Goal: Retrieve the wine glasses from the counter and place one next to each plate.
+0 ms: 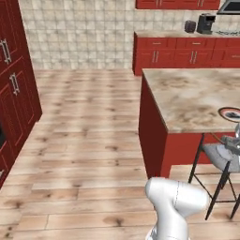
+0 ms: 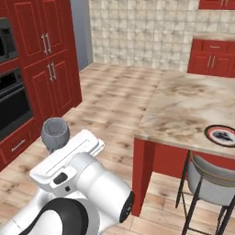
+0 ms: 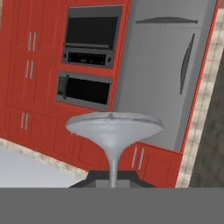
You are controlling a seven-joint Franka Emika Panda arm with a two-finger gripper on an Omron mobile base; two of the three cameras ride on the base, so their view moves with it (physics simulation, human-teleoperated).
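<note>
- The wine glass is clamped by its thin stem between the gripper fingertips, jaws clenched on it.
- Its bowl is out of sight in the hand view; the foot flares wide below the stem.
- The stem, its long axis, runs about upright across the fingers, bowl up above the gripper, foot down.
- From the right base view, the grey bowl stands above the arm, over the wooden floor.
- A black-rimmed plate lies flat on the island top, well apart from the glass, with a grey stool below it.

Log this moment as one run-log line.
gripper: shut on wine glass stem | black-rimmed plate: on island top | placement: not yet done
</note>
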